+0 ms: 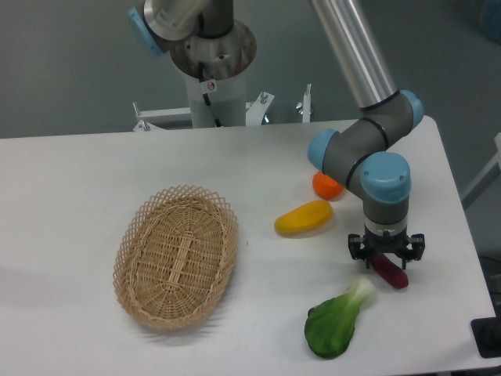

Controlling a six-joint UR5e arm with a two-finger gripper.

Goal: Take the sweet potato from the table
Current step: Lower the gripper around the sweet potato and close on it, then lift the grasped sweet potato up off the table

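Camera view shows a basket (176,256) on the white counter (70,180) with nothing inside. The pincer (386,255) sits low over the sweet potato (390,271), fingers apart around it.

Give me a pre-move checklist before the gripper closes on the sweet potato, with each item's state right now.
1. Gripper positioned over the sweet potato: ok.
2. Fingers straddling the tuber: ok.
3. Jaws open: ok.
4. Sweet potato lying flat on the table: ok.
5. Bok choy apart from the gripper: ok, though its white stalk lies close.
6. Yellow fruit and orange out of the way: ok.
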